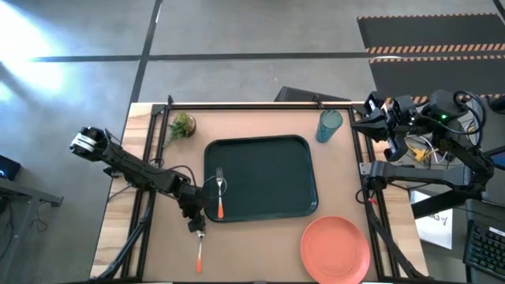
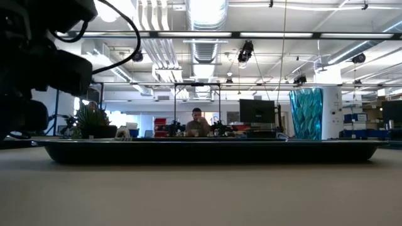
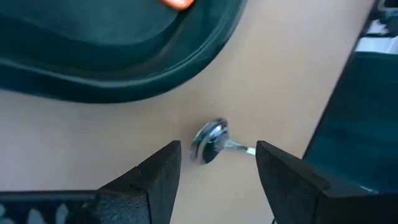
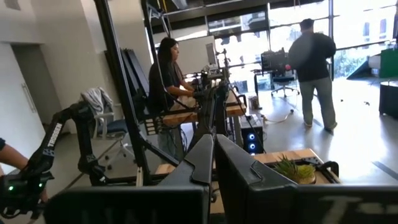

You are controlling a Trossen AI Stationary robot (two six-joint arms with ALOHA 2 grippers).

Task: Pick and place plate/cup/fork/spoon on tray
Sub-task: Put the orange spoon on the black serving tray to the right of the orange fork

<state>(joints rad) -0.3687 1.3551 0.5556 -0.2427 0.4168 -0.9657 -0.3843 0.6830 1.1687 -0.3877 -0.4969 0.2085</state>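
Observation:
The dark green tray (image 1: 268,158) lies mid-table, and the orange-handled fork (image 1: 219,197) lies on it near its left rim. The spoon (image 1: 200,248) lies flat on the table off the tray's near left corner. My left gripper (image 1: 197,223) is open over the spoon's silver bowl (image 3: 210,138), with one finger on each side and not touching it. The teal cup (image 1: 330,125) stands upright at the far right. The salmon plate (image 1: 335,248) lies flat at the near right. My right gripper (image 4: 214,163) is shut and empty, off the table's far right edge.
A small green plant (image 1: 181,126) stands at the far left, off the tray's far left corner. The tray's rim (image 3: 143,81) is close to my left gripper. People are in the room beyond the table.

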